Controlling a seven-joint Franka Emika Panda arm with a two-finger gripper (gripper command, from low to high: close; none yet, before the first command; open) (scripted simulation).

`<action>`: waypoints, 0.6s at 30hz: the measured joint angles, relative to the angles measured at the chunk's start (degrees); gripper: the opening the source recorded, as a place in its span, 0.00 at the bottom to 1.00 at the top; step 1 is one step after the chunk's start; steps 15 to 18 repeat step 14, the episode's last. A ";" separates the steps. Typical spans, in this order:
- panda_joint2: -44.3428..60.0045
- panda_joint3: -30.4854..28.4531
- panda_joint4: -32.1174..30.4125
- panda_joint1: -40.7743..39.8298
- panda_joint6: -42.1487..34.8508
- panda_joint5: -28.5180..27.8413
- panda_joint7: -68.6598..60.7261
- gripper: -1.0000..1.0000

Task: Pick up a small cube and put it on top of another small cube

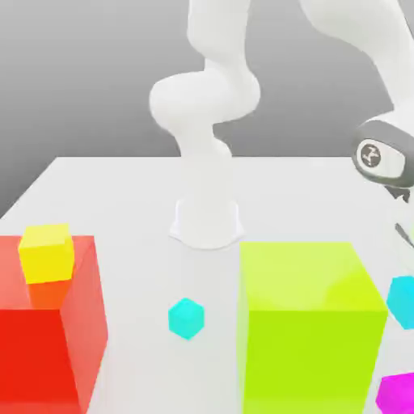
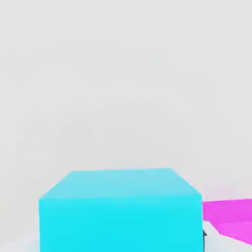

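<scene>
Two small cyan cubes are in view: one on the white table between red cube & lime-green cube, other held up off the table at exterior view's right edge, near magenta cube, w/ gripper jaws closed on it.

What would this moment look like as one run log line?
phase: lift | fingers: shut on cyan cube | second cyan cube: on table between red cube and green cube | stacked: not yet
</scene>
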 joint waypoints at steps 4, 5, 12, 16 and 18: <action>4.95 -1.85 5.66 -1.97 -0.53 0.40 -0.12 0.00; 6.87 -1.90 5.95 -2.07 1.11 0.50 -0.19 0.00; 9.92 -1.90 6.21 -2.19 3.90 0.65 -0.28 1.00; 9.66 -1.95 6.25 -2.17 3.69 0.59 -0.23 1.00; 9.66 -1.95 6.25 -2.17 3.69 0.59 -0.23 1.00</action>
